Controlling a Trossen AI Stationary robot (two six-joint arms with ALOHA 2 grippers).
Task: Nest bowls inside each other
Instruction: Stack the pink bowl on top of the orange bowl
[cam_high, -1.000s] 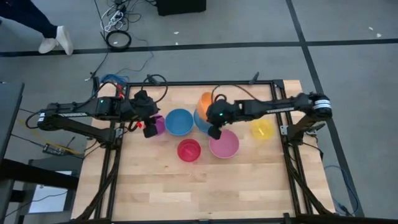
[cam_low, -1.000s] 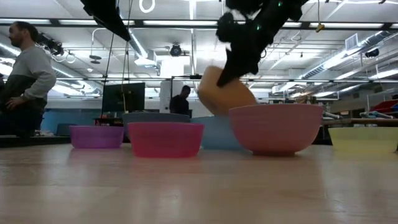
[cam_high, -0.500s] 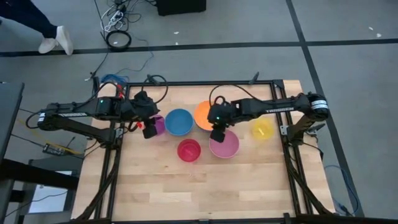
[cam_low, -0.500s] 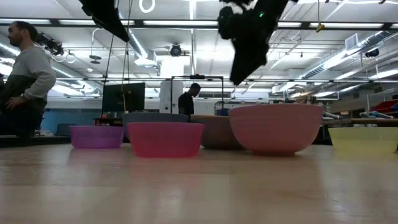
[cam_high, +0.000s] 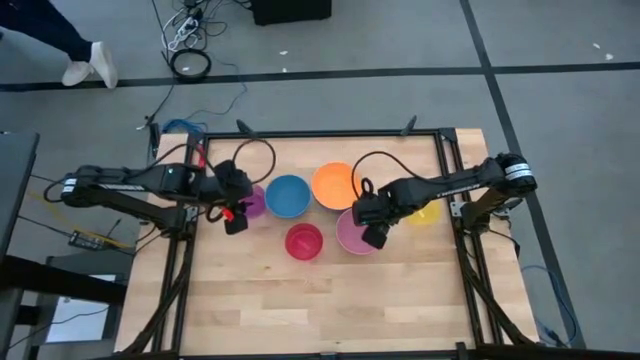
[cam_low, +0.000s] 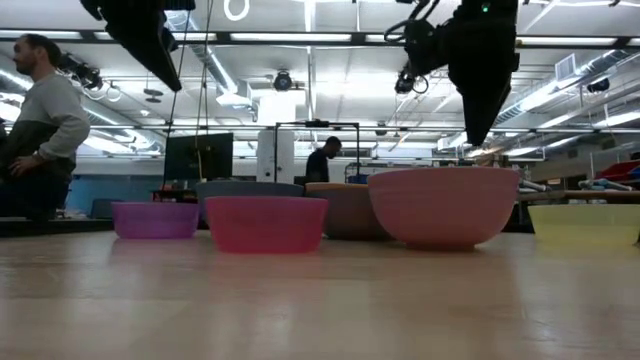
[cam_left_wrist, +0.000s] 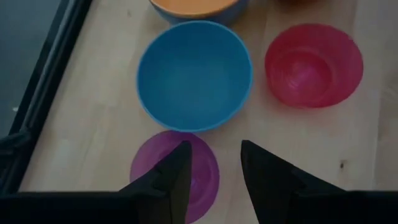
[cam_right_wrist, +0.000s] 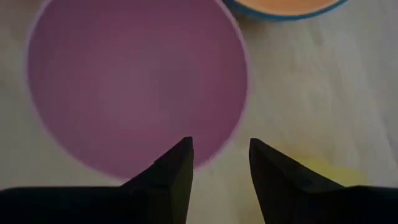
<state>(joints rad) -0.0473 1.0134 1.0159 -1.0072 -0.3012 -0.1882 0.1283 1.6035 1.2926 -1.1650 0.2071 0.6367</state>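
Note:
Six bowls stand upright on the wooden table. From left to right in the high view they are a purple bowl (cam_high: 254, 204), a blue bowl (cam_high: 288, 196), an orange bowl (cam_high: 334, 184) sitting inside a lighter blue one (cam_right_wrist: 283, 16), and a yellow bowl (cam_high: 426, 209). A red bowl (cam_high: 304, 241) and a pink bowl (cam_high: 352, 233) stand nearer the front. My left gripper (cam_left_wrist: 214, 155) hangs open, high above the purple bowl's (cam_left_wrist: 163, 173) near rim. My right gripper (cam_right_wrist: 221, 149) hangs open just above the right rim of the pink bowl (cam_right_wrist: 134, 81), pointing down.
The black frame rails (cam_high: 452, 170) run along the table's edges. Bare wood (cam_high: 320, 300) fills the near half of the table. People stand in the room behind, one at the left (cam_low: 45, 120).
My right gripper has let go of the orange bowl. The bowl had been tilted in its hold and now sits level in the lighter blue bowl. The gripper has then swung toward the table's right and near edge over the pink bowl, tipping to point down. My left gripper has sunk slightly.

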